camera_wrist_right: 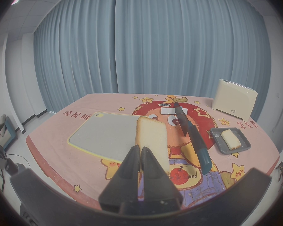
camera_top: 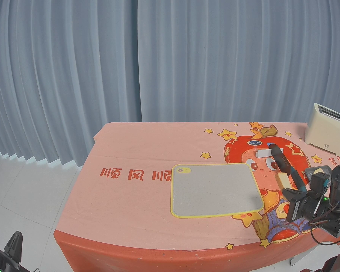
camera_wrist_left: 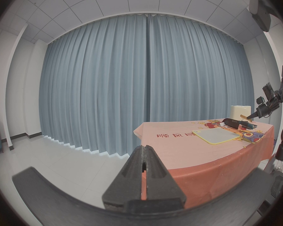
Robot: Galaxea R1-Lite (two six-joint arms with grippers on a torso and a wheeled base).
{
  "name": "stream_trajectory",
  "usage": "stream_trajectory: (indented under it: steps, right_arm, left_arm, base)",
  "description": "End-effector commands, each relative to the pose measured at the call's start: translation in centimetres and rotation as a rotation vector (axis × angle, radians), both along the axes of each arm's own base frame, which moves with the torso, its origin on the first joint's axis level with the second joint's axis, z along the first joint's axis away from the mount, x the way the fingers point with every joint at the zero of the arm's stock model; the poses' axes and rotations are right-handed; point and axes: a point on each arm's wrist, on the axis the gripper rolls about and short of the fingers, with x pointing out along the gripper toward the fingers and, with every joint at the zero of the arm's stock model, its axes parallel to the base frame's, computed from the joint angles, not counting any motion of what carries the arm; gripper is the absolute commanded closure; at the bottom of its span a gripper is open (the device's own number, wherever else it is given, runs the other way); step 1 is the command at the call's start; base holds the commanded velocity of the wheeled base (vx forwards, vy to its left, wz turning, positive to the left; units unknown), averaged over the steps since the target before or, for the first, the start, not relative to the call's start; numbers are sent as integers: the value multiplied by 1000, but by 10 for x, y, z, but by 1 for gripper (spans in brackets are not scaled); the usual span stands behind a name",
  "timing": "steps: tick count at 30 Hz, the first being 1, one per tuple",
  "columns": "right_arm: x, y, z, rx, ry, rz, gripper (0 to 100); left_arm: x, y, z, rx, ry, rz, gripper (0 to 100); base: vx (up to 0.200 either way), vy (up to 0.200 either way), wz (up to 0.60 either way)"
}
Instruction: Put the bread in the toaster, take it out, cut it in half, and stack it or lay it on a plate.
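As it hangs over the near right part of the worktop (camera_top: 139, 204), the right pincer (camera_wrist_right: 140, 148): shut tight on a slice of bread (camera_wrist_right: 151, 138), gripping it by its lower edge.
Held slice: stands upright out of the fingers, lifted off the cloth, just beside the right edge of the cutting board (camera_top: 215, 189) and on the near side of the knife (camera_top: 287, 165).
Left pincer (camera_wrist_left: 144, 148): fingers pressed together with nothing between them, low and off the worktop's near left corner, over the floor (camera_top: 22, 193).
Cutting board: grey with a yellow rim, flat in the middle of the worktop, nothing on it.
Knife: lies on the cloth to the right of the board, dark blade toward the curtain (camera_top: 139, 50), teal handle toward the near edge; the blade crosses a small white card (camera_top: 266, 153).
Tray (camera_wrist_right: 245, 142): grey, shallow, on the cloth to the right of the knife handle.
Second slice (camera_wrist_right: 230, 139): lies flat inside the tray.
Toaster (camera_top: 326, 129): cream, upright at the far right corner of the worktop, well apart from the held slice; I cannot tell what is in its slots.
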Motion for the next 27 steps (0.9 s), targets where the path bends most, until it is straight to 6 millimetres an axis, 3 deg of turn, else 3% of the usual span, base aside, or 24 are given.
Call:
stream_trajectory:
  steps: [1, 27]
  right_arm:
    - [-1, 0, 0, 0, -1, 0, 100]
    - [-1, -2, -4, -13, 18, -8, 100]
  left_arm:
    - [1, 0, -5, 0, 18, 0, 100]
    - [1, 0, -5, 0, 18, 0, 100]
  base:
    - [0, -200, 0]
    - [0, -200, 0]
